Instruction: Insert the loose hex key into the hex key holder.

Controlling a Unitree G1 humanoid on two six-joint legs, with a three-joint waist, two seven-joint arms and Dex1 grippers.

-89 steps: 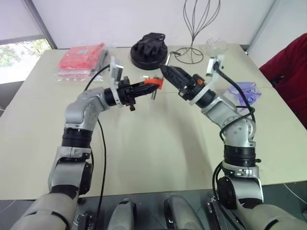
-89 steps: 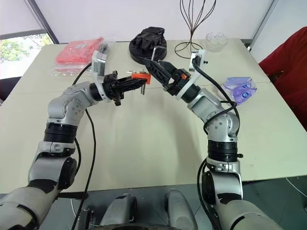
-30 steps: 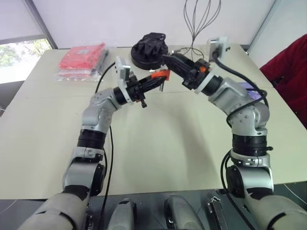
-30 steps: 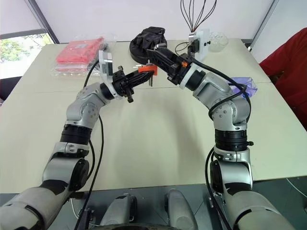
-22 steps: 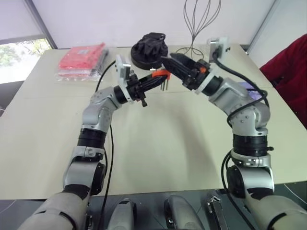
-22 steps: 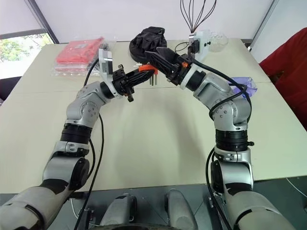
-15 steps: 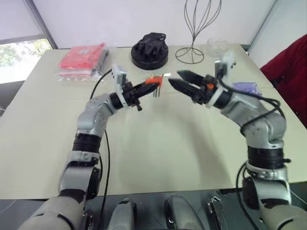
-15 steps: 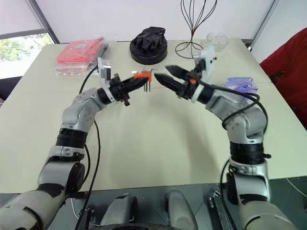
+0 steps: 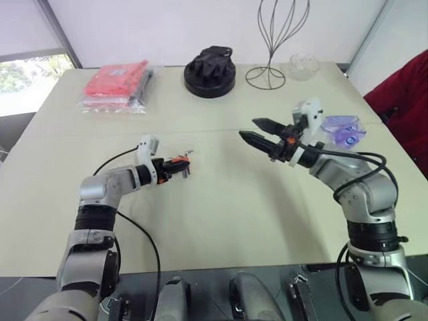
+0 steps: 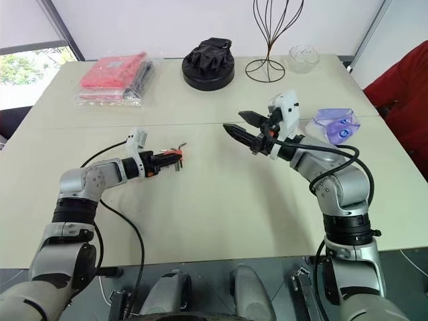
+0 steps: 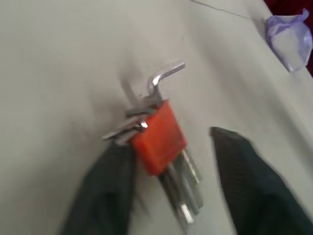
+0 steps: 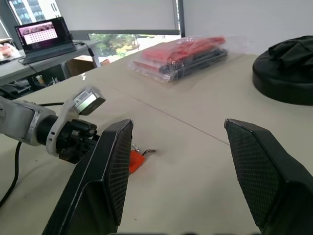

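The hex key holder (image 11: pixel 159 134), a small orange block with silver keys in it, lies on the table between the fingers of my left gripper (image 11: pixel 173 141). That gripper is open; one finger (image 11: pixel 105 196) lies close against the block and the other stands clear of it. A thin L-shaped key (image 11: pixel 166 73) juts from the block's far end; I cannot tell whether it is the loose hex key. The holder (image 9: pixel 175 161) is left of the table's middle. My right gripper (image 9: pixel 249 128) hovers open and empty above the table, well to the holder's right.
At the back of the table are a red packet (image 9: pixel 114 85), a black round base with a glove (image 9: pixel 210 70), a wire stand (image 9: pixel 271 67) and a glass bowl (image 9: pixel 303 65). A purple bag (image 9: pixel 342 127) lies right. A red garment (image 9: pixel 401 87) is at the right edge.
My left arm has come down and to the left, bringing the holder from mid-air onto the table, and its fingers have opened. The right gripper has drawn away from the holder and sunk a little.
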